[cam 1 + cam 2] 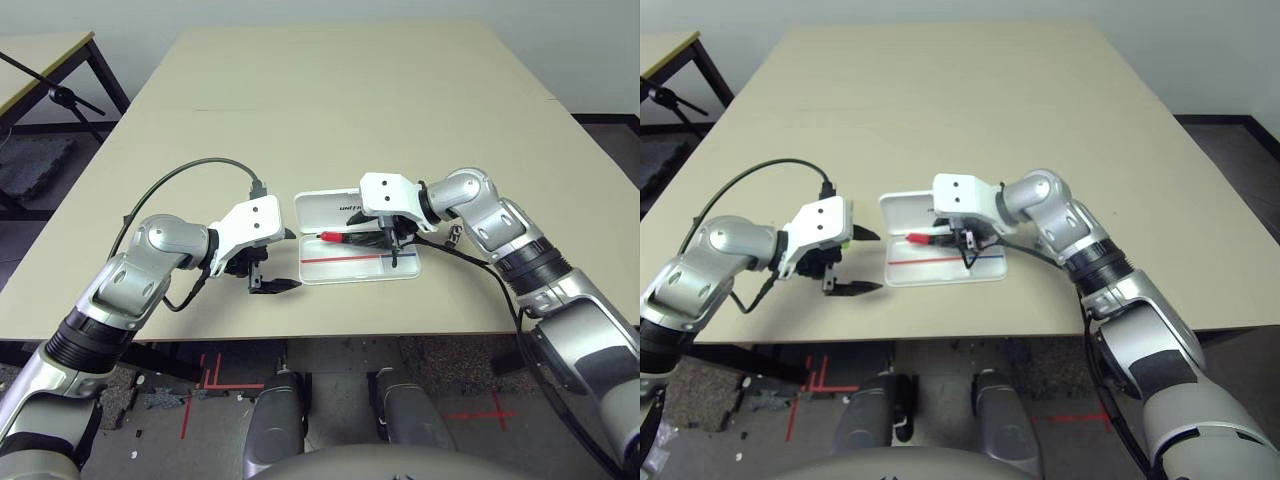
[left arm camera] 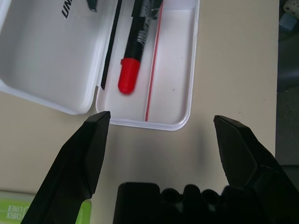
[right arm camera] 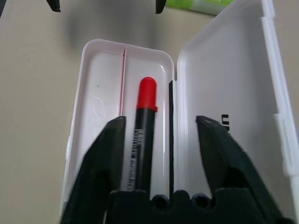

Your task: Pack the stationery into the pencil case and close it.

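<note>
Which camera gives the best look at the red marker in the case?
The right wrist view: the red marker lies lengthwise in the pencil case tray between the open right gripper fingers. The left wrist view shows its cap end; the eye views show it small, partly behind the gripper.

Marker (image 3: 144,130) inside open pencil case (image 3: 100,116), highlighter (image 2: 44,210) left.

You had a white pencil case (image 3: 105,107) with a red line, a black marker (image 3: 142,140) capped red, a lime-green highlighter (image 3: 198,4), beige surface (image 1: 350,100).
</note>
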